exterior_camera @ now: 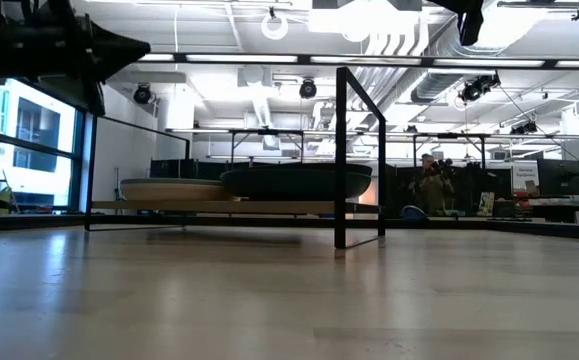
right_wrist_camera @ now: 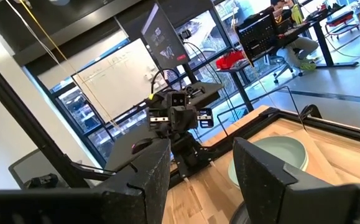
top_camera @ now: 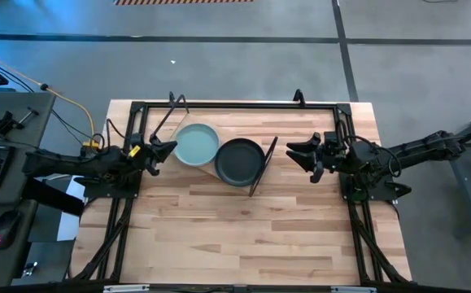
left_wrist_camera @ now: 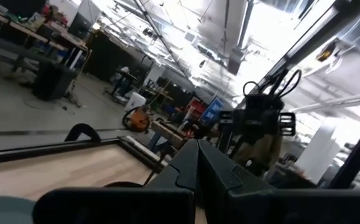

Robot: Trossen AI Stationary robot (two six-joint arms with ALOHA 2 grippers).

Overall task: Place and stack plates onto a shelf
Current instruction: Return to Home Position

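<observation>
Plates are sitting on the pale wood shelf (exterior_camera: 169,207) with thin black metal frame ends, standing mid-way across the butcher-block counter (top_camera: 243,236). From above two are showing: a round light mint plate (top_camera: 196,144) toward the left arm and a round dark plate (top_camera: 239,161) toward the right arm. Their rims are touching or nearly so; cannot tell which. The level view is showing a pale cream plate (exterior_camera: 174,188) side-on at the mint one's position, so a stack is probably lying there. Placing is looking finished. Left tool (top_camera: 160,150) is hovering just beside the mint rim, fingers pressed together, gripping nothing. Right tool (top_camera: 294,153) is hanging near the shelf's black frame end (top_camera: 263,167), fingers spread, empty. Risk, as judged: an arm swinging low toward home could be clipping a rim or the frame, nudging the light shelf and sliding a top plate off. Lifting first is looking safer.
</observation>
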